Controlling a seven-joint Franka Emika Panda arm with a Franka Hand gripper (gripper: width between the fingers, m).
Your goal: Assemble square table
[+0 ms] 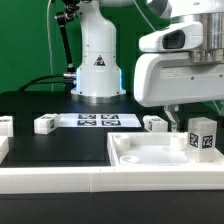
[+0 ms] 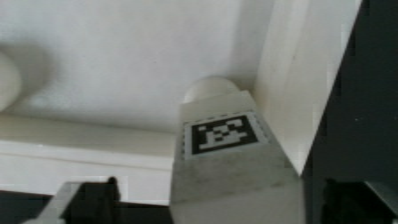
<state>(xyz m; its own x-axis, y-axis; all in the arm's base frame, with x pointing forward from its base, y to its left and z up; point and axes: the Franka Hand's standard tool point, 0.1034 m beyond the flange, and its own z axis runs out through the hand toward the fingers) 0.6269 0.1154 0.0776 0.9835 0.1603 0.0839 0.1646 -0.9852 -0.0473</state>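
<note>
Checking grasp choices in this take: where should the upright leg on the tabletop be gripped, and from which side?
Probably its upper part, from straight above. The leg stands upright close to the rim of the tabletop, so its flat sides are free high up but crowded lower down. The fingers should close on two opposite flat faces.

Bright, even light — wrist view blurry.

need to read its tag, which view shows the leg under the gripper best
The wrist view: the leg fills the middle of the frame, one tag facing the camera, large and clear. The exterior view shows that leg smaller at its right, upright, with two tags plainly visible but too small to read.
</note>
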